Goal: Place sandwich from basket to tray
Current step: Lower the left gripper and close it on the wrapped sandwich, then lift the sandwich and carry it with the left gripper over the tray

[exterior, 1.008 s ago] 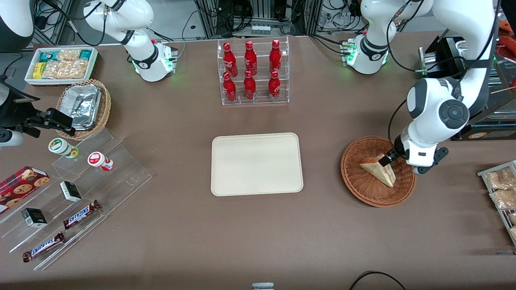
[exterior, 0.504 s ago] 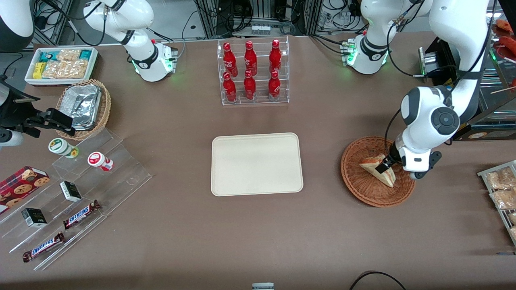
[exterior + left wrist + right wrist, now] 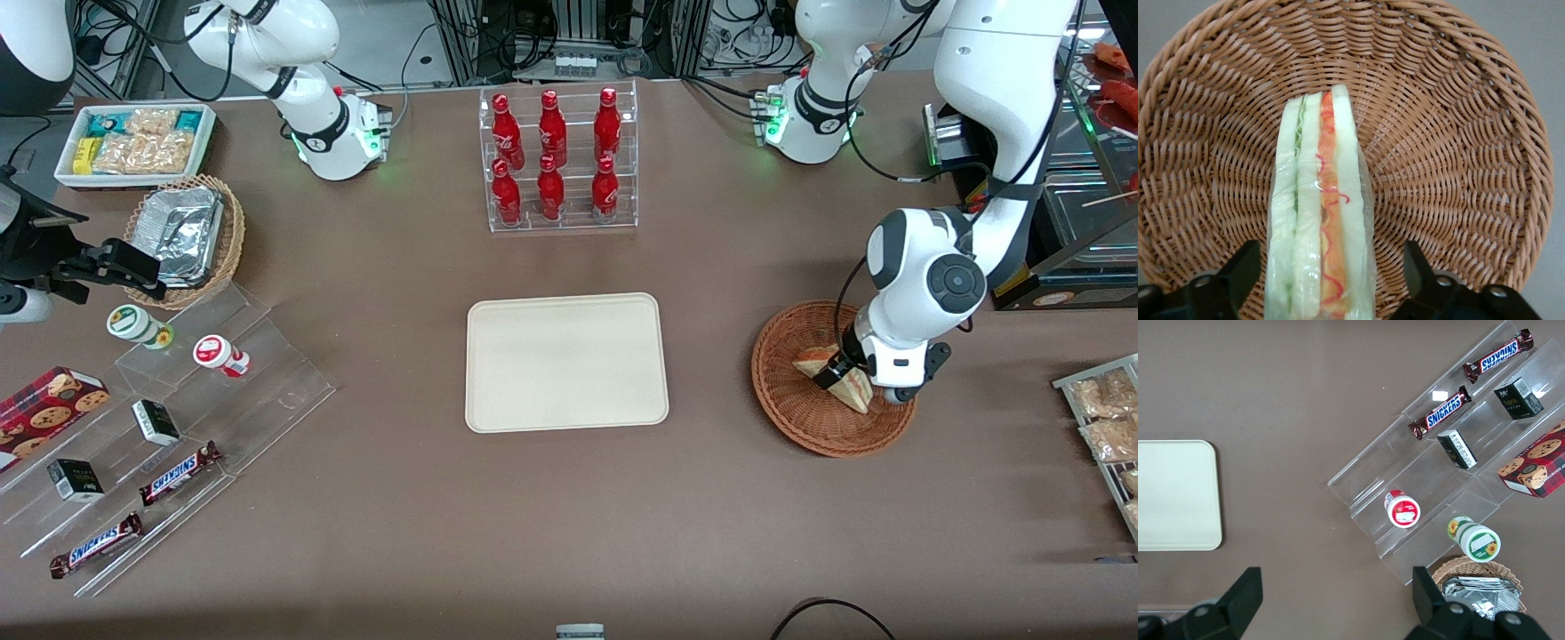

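Now one sandwich (image 3: 1319, 220) in one basket (image 3: 791, 409), open claw (image 3: 1321, 283) straddling; one tray (image 3: 566, 363).

Gripper (image 3: 837, 366) at sandwich (image 3: 845, 384) in basket (image 3: 791, 404)

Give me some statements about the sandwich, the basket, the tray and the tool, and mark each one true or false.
1. The sandwich lies in the basket. True.
2. The tray already holds the sandwich. False: nothing lies on the tray.
3. The tool is open, one finger on each side of the sandwich. True.
4. The tool hangs above the tray. False: it is down in the basket.
5. The sandwich stands on edge, its filling layers facing the wrist camera. True.
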Tool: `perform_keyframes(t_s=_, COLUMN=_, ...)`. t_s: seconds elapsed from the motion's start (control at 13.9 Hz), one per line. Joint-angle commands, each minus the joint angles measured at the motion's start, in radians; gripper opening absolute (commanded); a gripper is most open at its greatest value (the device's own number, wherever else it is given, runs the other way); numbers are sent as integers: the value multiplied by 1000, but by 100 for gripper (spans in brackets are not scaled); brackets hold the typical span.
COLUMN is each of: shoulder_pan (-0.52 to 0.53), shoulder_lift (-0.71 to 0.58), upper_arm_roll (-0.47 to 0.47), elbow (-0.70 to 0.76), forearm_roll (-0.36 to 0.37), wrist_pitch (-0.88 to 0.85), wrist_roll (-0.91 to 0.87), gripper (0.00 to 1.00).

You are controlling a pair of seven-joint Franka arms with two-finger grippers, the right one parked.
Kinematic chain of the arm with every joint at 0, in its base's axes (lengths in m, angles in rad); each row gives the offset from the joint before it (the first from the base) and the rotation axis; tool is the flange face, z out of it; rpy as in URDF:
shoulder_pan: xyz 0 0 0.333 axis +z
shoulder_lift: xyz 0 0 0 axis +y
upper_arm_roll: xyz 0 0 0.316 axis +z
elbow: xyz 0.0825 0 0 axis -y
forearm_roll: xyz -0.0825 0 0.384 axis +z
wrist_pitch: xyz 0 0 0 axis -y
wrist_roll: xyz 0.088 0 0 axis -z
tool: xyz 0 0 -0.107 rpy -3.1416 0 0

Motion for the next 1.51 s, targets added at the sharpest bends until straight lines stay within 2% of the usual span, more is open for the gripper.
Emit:
perform_keyframes(t_s=0.0, shoulder_pan=7, shoulder_lift=6, upper_arm_roll=-9, elbow=-2, forearm_roll=-3, wrist_pitch=19, wrist_roll=-22, gripper=23)
perform_keyframes(t_s=0.07, shoulder_pan=7, shoulder_lift=6, upper_arm_roll=-9, elbow=-1, forearm_roll=0, wrist_pitch=16, wrist_roll=-20, gripper=11)
perform_keyframes(t_s=0.14, shoulder_pan=5, shoulder_lift=-5, upper_arm_roll=-10, elbow=2, forearm_roll=2, wrist_pitch=6, wrist_roll=-19, gripper=8)
perform_keyframes(t_s=0.43, shoulder_pan=1, shoulder_lift=-54, upper_arm_roll=-18, elbow=103, forearm_roll=49, wrist_pitch=-196, wrist_roll=-20, gripper=8)
perform_keyframes(t_s=0.58, shoulder_pan=1, shoulder_lift=-62, upper_arm_roll=-53, elbow=181, forearm_roll=54, wrist_pitch=-283, wrist_roll=-20, gripper=8)
perform_keyframes(t_s=0.79, shoulder_pan=-16, shoulder_lift=-51, upper_arm_roll=-145, elbow=350, forearm_roll=100, wrist_pitch=-481, wrist_roll=-40, gripper=8)
perform_keyframes(t_s=0.94, shoulder_pan=-103, shoulder_lift=-34, upper_arm_roll=-149, elbow=436, forearm_roll=99, wrist_pitch=-543, wrist_roll=-62, gripper=8)
perform_keyframes(t_s=1.15, shoulder_pan=-229, shoulder_lift=-14, upper_arm_roll=-150, elbow=475, forearm_roll=89, wrist_pitch=-544, wrist_roll=-65, gripper=8)
perform_keyframes(t_s=1.44, shoulder_pan=-383, shoulder_lift=107, upper_arm_roll=-150, elbow=589, forearm_roll=91, wrist_pitch=-537, wrist_roll=-71, gripper=8)
